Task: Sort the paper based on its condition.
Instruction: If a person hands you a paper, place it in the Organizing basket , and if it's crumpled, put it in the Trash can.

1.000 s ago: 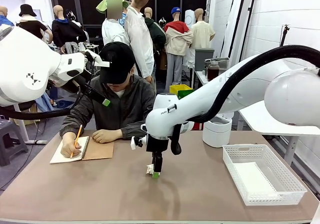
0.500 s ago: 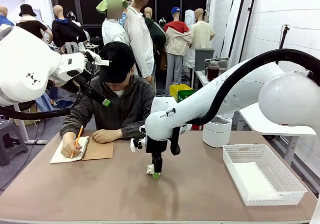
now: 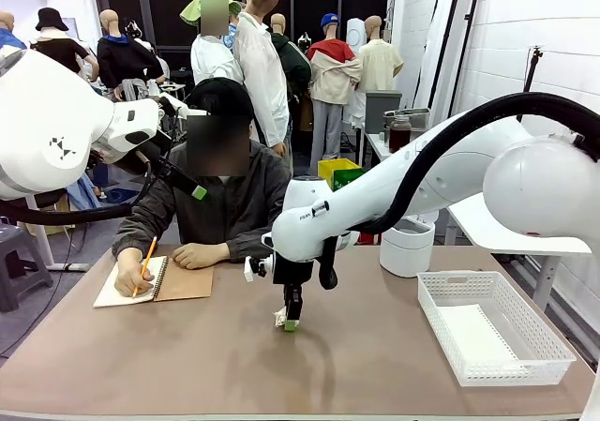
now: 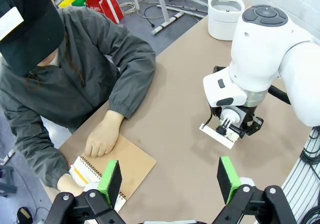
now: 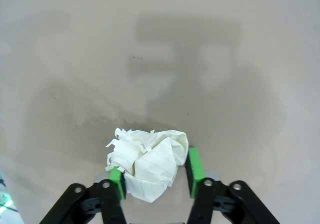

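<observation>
A crumpled ball of white lined paper [image 5: 147,164] lies on the tan table, near the middle [image 3: 280,319]. My right gripper [image 5: 155,172] points straight down over it [image 3: 291,323], with both green pads pressed against the ball's sides, shut on it. In the left wrist view my left gripper [image 4: 169,180] hangs high above the table's left side, open and empty, looking down on the right arm's wrist [image 4: 232,121].
At the far left a person writes with a pencil [image 3: 143,263] in a spiral notebook [image 3: 178,280] with a brown cover. A white mesh basket [image 3: 469,277] stands at the right front. A white lidded bin [image 3: 408,246] stands at the back, right of the middle.
The right gripper's fingers have come together onto the crumpled paper. The arm has shifted only slightly. The left arm has not moved.
</observation>
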Action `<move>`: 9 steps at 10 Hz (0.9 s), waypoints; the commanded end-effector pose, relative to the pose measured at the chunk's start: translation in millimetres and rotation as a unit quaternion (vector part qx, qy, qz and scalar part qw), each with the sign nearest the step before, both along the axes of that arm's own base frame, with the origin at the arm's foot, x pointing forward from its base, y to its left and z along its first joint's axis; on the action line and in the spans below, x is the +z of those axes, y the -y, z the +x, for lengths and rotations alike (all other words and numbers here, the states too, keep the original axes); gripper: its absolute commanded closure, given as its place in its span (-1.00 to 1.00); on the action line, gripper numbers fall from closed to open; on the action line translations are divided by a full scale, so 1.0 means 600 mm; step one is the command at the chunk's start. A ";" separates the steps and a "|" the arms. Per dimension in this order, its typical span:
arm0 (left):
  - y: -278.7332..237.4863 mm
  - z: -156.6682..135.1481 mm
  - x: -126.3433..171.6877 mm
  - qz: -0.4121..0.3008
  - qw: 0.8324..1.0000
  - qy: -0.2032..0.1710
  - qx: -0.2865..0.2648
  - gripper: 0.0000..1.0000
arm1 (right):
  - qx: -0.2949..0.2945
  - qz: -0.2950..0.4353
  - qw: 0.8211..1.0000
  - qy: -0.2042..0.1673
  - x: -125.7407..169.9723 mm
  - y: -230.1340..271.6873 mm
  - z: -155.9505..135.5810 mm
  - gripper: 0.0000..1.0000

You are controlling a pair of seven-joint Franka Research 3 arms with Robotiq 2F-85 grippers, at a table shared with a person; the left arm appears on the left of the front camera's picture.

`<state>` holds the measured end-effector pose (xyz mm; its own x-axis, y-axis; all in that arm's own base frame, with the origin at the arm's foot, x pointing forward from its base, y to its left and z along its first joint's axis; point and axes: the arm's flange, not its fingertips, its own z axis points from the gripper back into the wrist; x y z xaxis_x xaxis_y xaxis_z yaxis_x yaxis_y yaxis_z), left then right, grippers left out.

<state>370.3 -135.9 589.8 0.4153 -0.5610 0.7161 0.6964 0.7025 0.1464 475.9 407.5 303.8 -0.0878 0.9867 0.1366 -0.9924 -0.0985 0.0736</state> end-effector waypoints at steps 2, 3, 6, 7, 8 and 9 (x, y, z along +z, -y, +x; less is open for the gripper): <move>-0.001 -0.001 0.000 -0.004 1.000 -0.003 0.006 -1.00 | -0.020 0.004 1.000 0.001 -0.004 0.000 0.006 0.17; -0.001 -0.001 0.000 -0.004 1.000 -0.003 0.006 -1.00 | -0.028 0.005 1.000 0.000 0.004 0.004 0.005 0.17; -0.001 -0.001 0.000 -0.004 1.000 -0.003 0.006 -1.00 | -0.108 -0.008 0.994 0.036 0.126 0.050 -0.001 0.17; -0.001 -0.001 0.000 -0.004 1.000 -0.003 0.006 -1.00 | -0.141 -0.012 0.987 0.075 0.194 0.088 0.003 0.17; -0.001 -0.001 0.000 -0.004 1.000 -0.003 0.006 -1.00 | -0.177 -0.028 0.978 0.109 0.253 0.129 0.008 0.17; -0.001 -0.001 0.000 -0.004 1.000 -0.003 0.006 -1.00 | -0.215 -0.061 0.965 0.140 0.302 0.164 0.019 0.17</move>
